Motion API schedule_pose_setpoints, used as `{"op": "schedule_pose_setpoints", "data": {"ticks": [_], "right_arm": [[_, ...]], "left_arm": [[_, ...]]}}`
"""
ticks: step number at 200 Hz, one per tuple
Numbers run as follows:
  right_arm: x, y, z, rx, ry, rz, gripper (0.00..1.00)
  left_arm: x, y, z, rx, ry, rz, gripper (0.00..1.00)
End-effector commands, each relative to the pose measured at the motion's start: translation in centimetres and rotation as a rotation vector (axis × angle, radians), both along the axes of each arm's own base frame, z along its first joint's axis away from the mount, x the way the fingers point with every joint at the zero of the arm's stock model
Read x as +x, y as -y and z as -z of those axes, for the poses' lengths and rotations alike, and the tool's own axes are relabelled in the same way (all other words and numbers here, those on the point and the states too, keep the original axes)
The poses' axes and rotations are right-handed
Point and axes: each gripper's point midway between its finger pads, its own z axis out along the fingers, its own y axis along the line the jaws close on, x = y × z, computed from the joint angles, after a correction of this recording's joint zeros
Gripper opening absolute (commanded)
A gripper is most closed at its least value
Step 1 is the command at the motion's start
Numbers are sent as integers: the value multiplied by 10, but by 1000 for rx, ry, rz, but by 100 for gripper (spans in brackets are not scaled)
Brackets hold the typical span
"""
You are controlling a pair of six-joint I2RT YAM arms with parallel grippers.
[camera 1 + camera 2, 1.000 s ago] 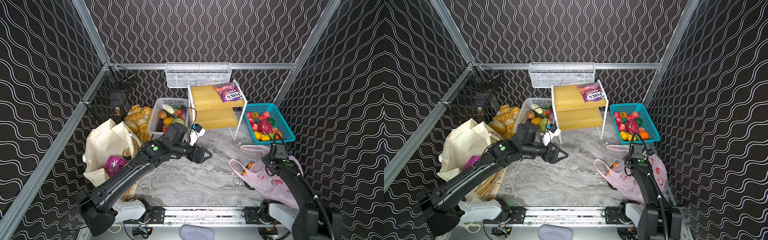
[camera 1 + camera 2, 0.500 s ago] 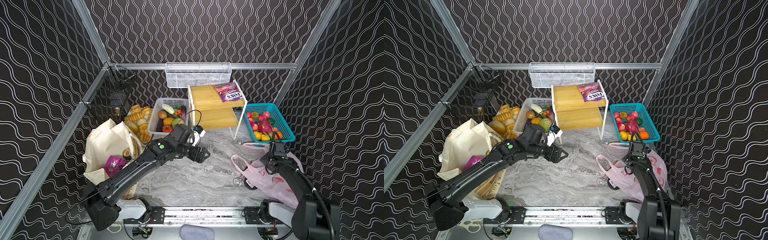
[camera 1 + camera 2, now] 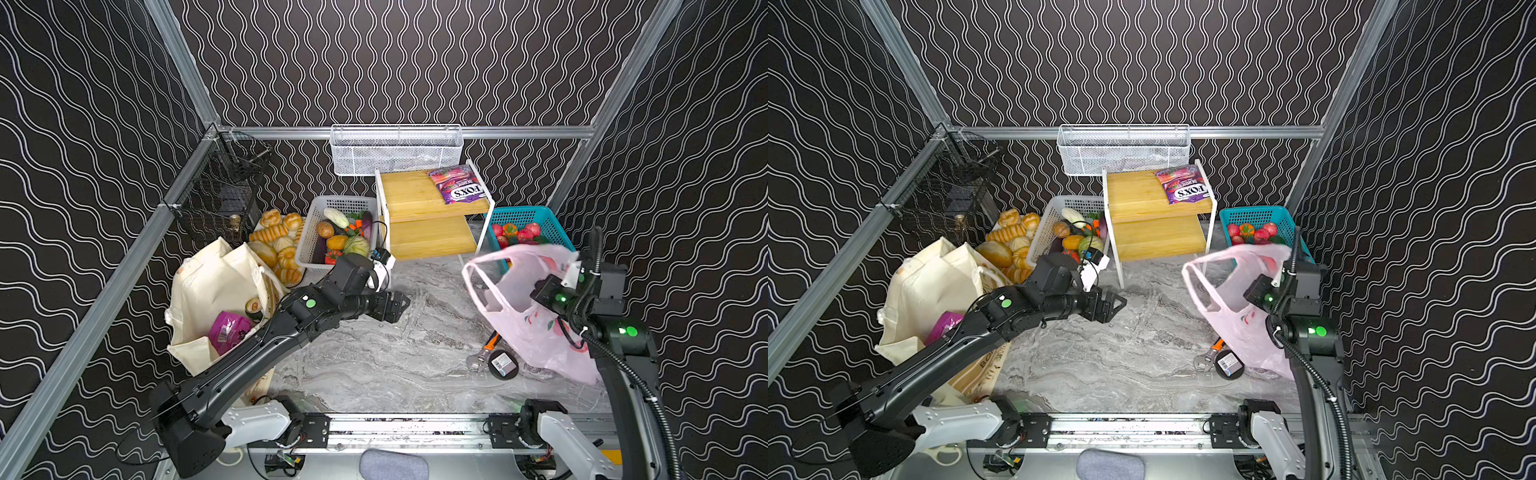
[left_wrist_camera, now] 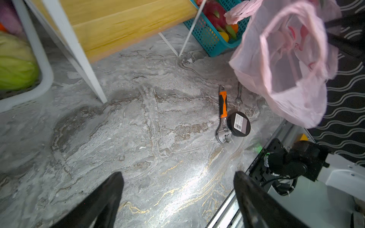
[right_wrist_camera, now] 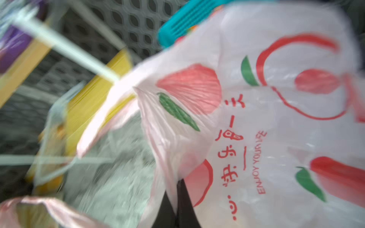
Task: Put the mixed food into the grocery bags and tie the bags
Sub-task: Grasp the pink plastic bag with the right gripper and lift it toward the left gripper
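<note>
Marble tabletop (image 3: 395, 365) seen from above. Far left: cream canvas tote (image 3: 216, 282) slumped open, w/ a magenta foil pouch (image 3: 230, 328) and a small can (image 3: 253, 308) inside. Behind it is a pile of bread rolls (image 3: 276, 245), then a white basket (image 3: 307, 245) of veg (image 3: 336, 241). L gripper (image 3: 402, 306) hovers over bare table at centre, fingers (image 4: 106, 197) wide apart, holding nothing. Back centre: two-tier wooden shelf (image 3: 415, 195) w/ a purple FOX'S candy bag (image 3: 457, 189) on its top tier. Right of that is a teal basket (image 3: 521, 216) of toy fruit (image 3: 517, 232). In front, the pink plastic bag (image 3: 528, 332) hangs from the R gripper (image 5: 175, 199), whose fingers are pressed together on the bag's film. One handle loop gapes toward centre. On the table just beside the bag, an orange-handled wrench (image 3: 482, 355) touches a black disc (image 3: 503, 365).
</note>
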Motion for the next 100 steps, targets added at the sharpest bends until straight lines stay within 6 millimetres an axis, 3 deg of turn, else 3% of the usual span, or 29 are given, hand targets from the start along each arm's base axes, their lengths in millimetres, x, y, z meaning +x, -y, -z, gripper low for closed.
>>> {"op": "schedule_pose_setpoints", "data": {"ticks": [1, 17, 34, 73, 100], "right_arm": [[-35, -69, 7, 114, -77, -344, 0], [-44, -112, 2, 163, -51, -537, 0], [-46, -142, -5, 217, -34, -662, 0], [-29, -175, -26, 367, 28, -755, 0], [-20, -188, -28, 452, 28, -786, 0]], "left_arm": [[18, -17, -6, -106, -34, -112, 90], [21, -21, -11, -211, -57, -107, 89], [20, -23, -18, -265, -40, -96, 91], [1, -23, -9, -290, -101, -42, 90], [-8, -40, -7, -314, -69, -112, 94]]}}
